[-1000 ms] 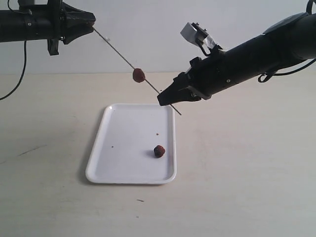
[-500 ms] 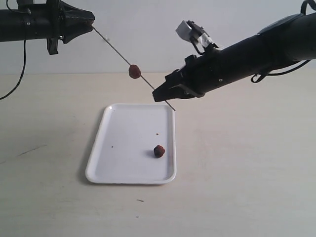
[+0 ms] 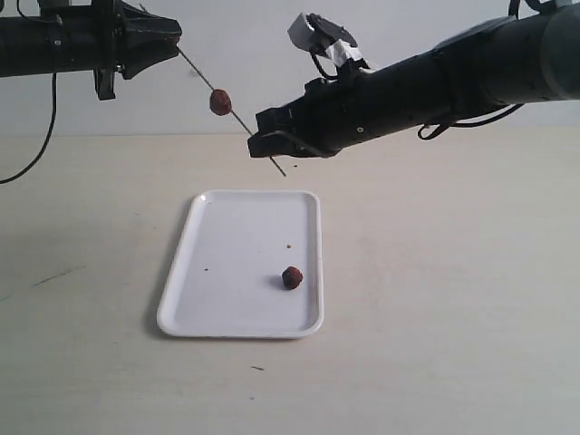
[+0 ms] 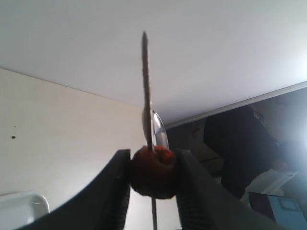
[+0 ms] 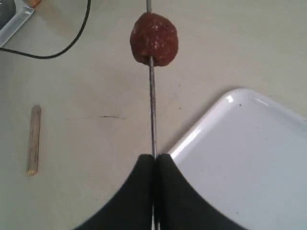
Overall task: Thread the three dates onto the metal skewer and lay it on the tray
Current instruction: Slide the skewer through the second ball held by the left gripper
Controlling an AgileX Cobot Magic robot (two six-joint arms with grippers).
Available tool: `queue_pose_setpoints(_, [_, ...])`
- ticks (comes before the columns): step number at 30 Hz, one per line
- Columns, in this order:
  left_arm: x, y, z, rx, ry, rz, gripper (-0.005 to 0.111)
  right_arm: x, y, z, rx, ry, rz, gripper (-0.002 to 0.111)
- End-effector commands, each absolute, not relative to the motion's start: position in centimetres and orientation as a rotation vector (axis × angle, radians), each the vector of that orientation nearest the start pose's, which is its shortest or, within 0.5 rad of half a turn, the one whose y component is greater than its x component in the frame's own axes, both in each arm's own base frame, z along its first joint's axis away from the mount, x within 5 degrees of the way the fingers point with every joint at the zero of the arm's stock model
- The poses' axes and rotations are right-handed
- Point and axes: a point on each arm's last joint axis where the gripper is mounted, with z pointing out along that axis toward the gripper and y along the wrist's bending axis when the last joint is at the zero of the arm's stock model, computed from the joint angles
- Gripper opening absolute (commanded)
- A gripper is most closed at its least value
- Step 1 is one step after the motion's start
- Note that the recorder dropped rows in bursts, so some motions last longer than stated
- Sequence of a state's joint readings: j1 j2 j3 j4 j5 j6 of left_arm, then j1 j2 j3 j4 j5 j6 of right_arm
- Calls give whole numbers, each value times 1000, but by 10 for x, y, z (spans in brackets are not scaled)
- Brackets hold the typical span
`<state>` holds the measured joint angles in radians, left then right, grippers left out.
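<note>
White tray (image 3: 236, 236) on the surface holds one wrinkled reddish-brown date (image 3: 292, 277) near its right edge. Above its far end, the slanted thin metal skewer (image 3: 240, 122) carries a second date (image 3: 220, 101). The left hand (image 3: 174, 38) clamps a third date (image 4: 152, 172) threaded on it, and the right hand (image 3: 257, 143) is clenched on the rod's lower part.

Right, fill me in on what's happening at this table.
The metal skewer is held up in the air at a slant by both arms. The left gripper is clamped on an end date that the skewer runs through. The right gripper is shut on the bare rod lower down. A second date sits on the skewer between the two grippers. The last date lies on the tray, not yet threaded.
</note>
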<state>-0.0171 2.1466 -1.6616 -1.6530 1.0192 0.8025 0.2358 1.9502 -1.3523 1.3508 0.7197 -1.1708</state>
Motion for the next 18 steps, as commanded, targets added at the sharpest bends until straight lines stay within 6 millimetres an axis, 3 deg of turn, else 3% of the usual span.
queue_pose_setpoints(1, [466, -91, 252, -44, 2004, -1583, 31, 409, 155, 232, -424, 2158, 979, 0])
queue_pose_setpoints(18, [456, -127, 250, 95, 2045, -1606, 31, 440, 165, 236, -318, 2100, 1086, 0])
